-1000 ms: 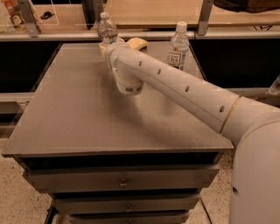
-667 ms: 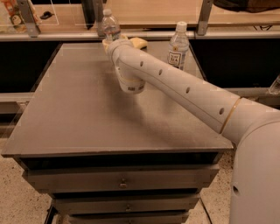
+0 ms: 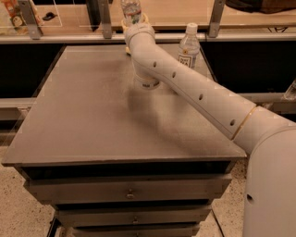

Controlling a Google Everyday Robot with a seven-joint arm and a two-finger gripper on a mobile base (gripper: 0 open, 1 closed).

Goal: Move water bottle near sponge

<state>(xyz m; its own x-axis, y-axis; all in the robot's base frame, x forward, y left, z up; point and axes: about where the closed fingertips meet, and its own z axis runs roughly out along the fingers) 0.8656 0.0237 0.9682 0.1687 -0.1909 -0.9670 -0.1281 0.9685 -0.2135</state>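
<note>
The tool [image 3: 134, 21] is clamping the small clear ribbed plastic water bottle [image 3: 131, 8], holding it above the grey surface [image 3: 92, 115] at its far edge, probably to avoid dragging.

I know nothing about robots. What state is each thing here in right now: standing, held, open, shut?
water bottle: upright, held above the table's far edge.
gripper: at the table's far edge, shut on the water bottle.
taller bottle: standing upright on the table's far right, cap on.
sponge: partly hidden behind the arm, lying flat on the table.
drawers: shut.
</note>
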